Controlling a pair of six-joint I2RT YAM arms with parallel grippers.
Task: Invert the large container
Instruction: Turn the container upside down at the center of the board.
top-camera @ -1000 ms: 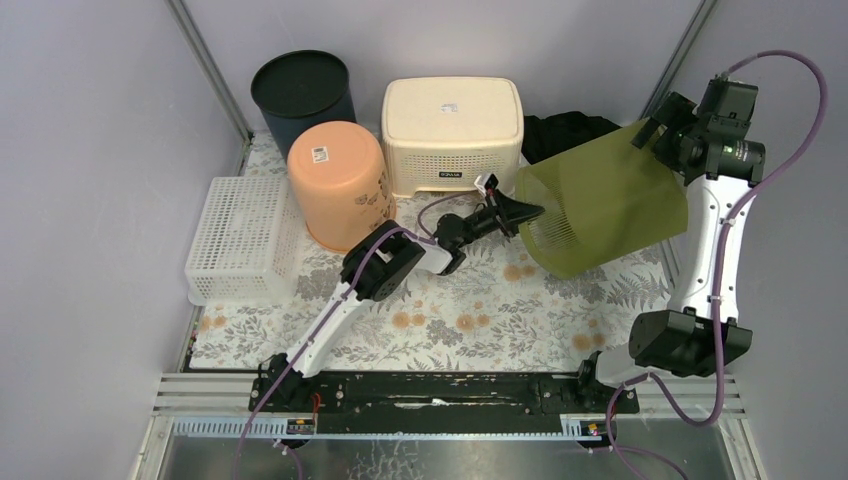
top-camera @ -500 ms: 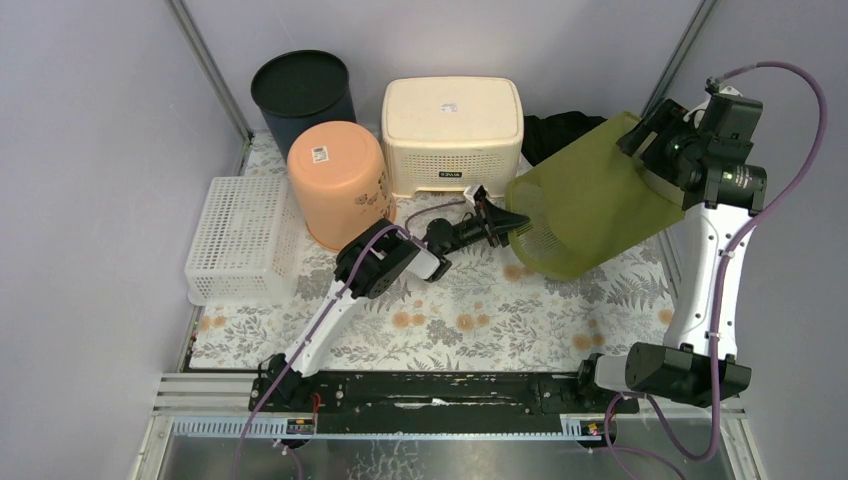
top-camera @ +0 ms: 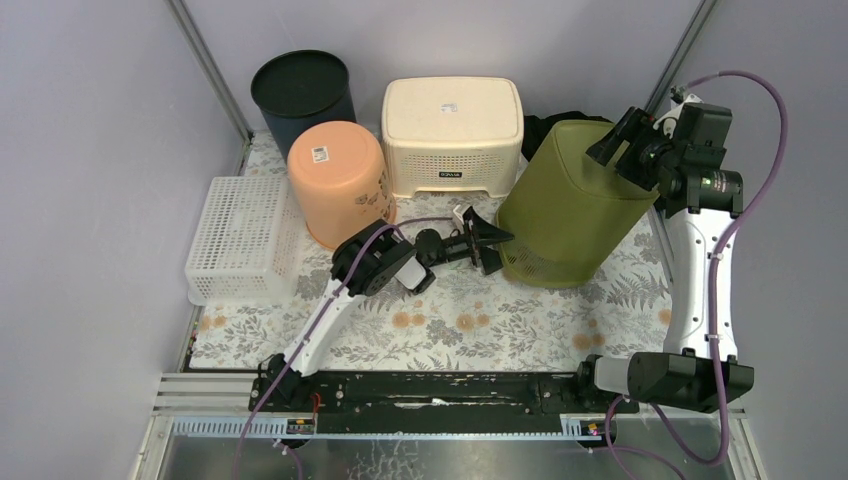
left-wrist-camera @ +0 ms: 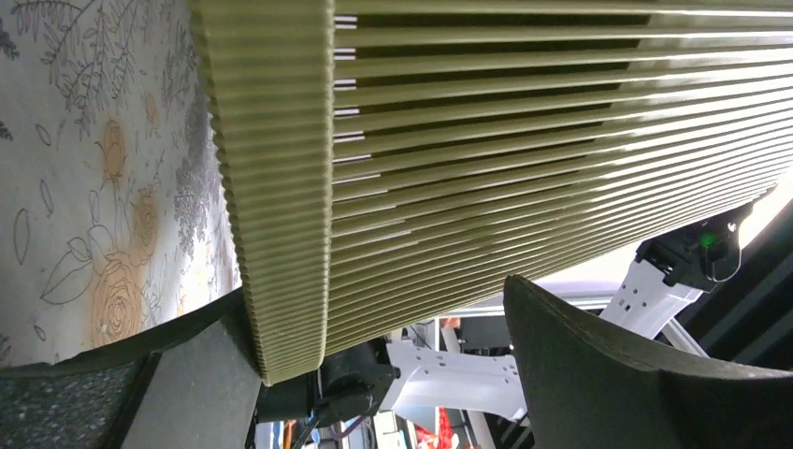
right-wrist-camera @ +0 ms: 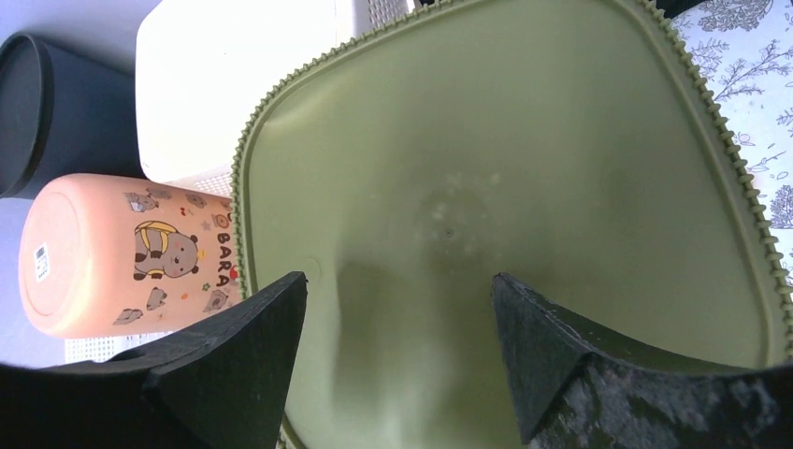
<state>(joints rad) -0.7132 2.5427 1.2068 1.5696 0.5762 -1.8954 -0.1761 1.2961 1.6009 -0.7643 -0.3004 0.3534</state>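
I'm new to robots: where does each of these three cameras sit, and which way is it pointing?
Top external: fixed above and behind, looking down on the flowered table; left arm, right arm show.
Left wrist: low, facing the olive-green ribbed plastic bin side-on; own left fingers show.
Right wrist: above, facing down on the bin's flat base; own right fingers show.
Shared: all show the bin.

Spread wide, the right claw [right-wrist-camera: 397,281] faces the base of the green container [right-wrist-camera: 524,159], orange bin [right-wrist-camera: 122,243] beside it.

Grey walls [top-camera: 90,150], floral tablecloth [top-camera: 470,330], alu corner posts [top-camera: 210,70].
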